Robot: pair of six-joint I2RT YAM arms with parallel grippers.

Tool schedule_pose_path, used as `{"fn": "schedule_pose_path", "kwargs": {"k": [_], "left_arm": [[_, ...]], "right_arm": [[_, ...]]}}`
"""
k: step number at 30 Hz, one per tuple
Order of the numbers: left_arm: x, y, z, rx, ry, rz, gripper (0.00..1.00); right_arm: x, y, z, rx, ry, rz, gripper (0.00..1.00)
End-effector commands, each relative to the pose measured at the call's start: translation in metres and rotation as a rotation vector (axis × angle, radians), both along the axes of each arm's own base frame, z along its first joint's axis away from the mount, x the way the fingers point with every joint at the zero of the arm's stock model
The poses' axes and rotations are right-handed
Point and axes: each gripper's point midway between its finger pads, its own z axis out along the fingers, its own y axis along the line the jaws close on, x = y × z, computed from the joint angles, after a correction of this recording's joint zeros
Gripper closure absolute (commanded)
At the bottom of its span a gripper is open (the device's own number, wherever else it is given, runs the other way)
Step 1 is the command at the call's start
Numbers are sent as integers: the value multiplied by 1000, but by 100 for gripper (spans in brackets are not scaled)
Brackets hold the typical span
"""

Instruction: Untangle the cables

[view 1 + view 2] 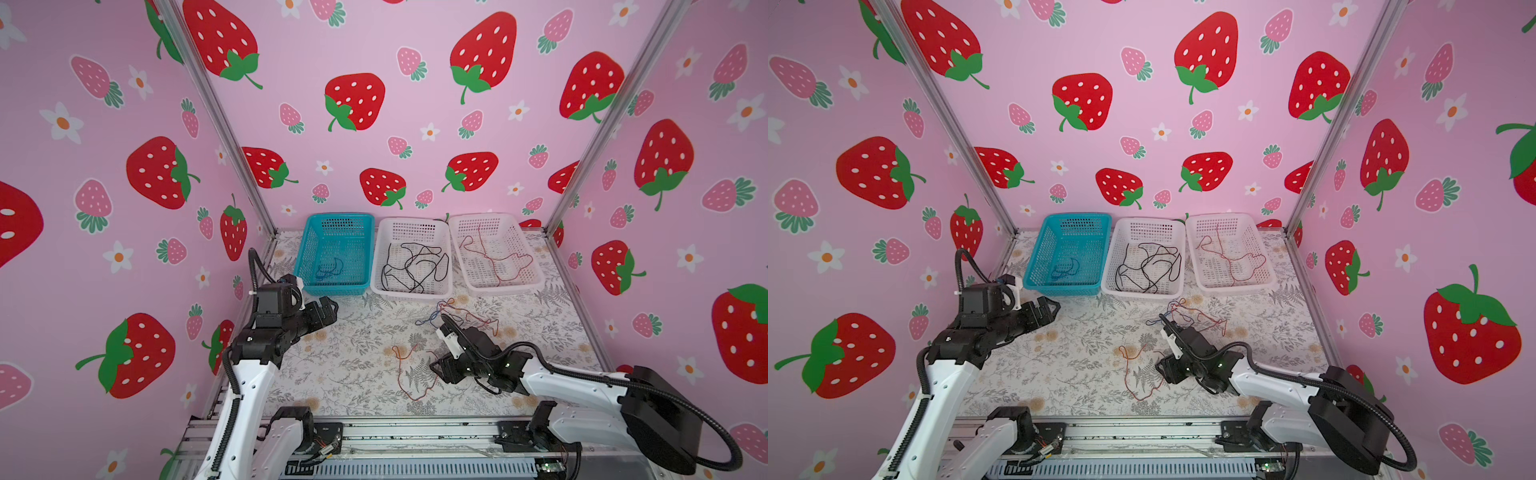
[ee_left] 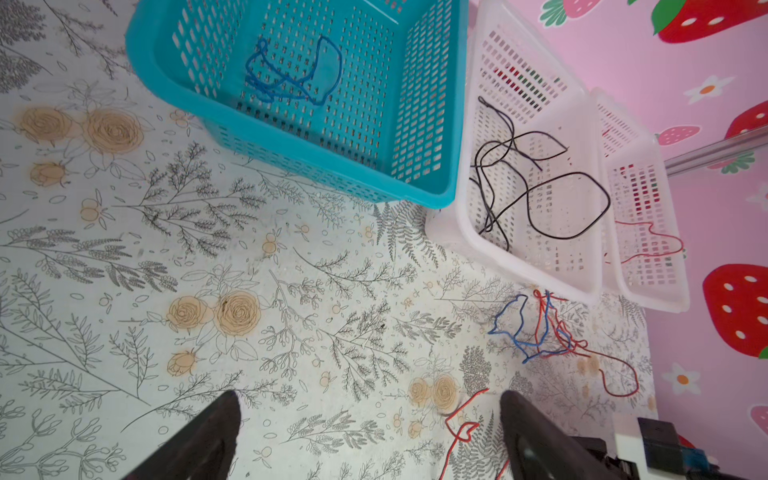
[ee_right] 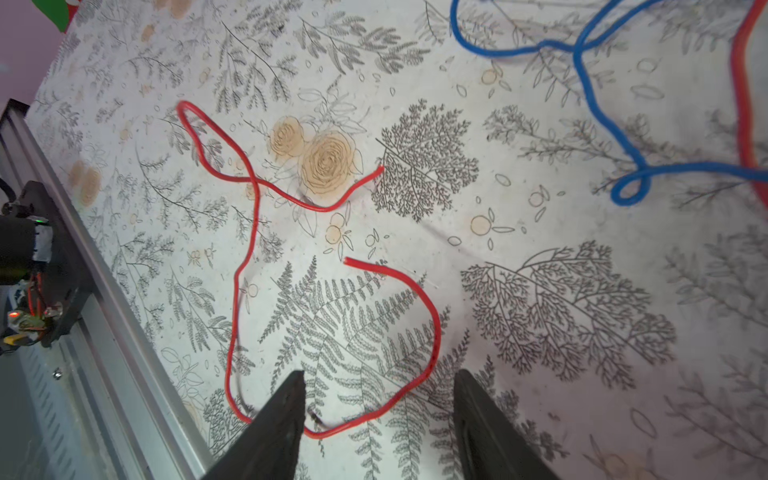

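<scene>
A loose red cable lies curled on the floral table near the front. My right gripper hovers low over one end of it, open; the red cable runs on the table between the two fingers, unheld. Behind the right arm sits a tangle of blue and red cables. My left gripper stands wide open and empty in front of the blue basket, which holds a blue cable.
Three baskets line the back wall. The middle white basket holds black cables, and the white basket on the right holds a red cable. An aluminium rail runs along the front edge.
</scene>
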Motion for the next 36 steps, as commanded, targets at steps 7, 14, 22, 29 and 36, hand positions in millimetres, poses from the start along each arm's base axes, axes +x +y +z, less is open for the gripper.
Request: {"fn": "schedule_pose_path", "kwargs": {"k": [7, 14, 22, 29, 36], "left_arm": [[-5, -4, -15, 8, 2, -41, 1], [-7, -6, -14, 0, -9, -47, 1], [-6, -6, -14, -1, -13, -46, 1], [-7, -5, -14, 2, -13, -42, 1], [-6, -6, -16, -1, -6, -49, 1]], "right_arm": [[7, -1, -22, -45, 7, -64, 54], [10, -1, -24, -40, 4, -93, 76], [14, -3, -23, -41, -6, -117, 96], [17, -2, -6, -8, -33, -130, 100], [55, -16, 86, 78, -229, -234, 100]]}}
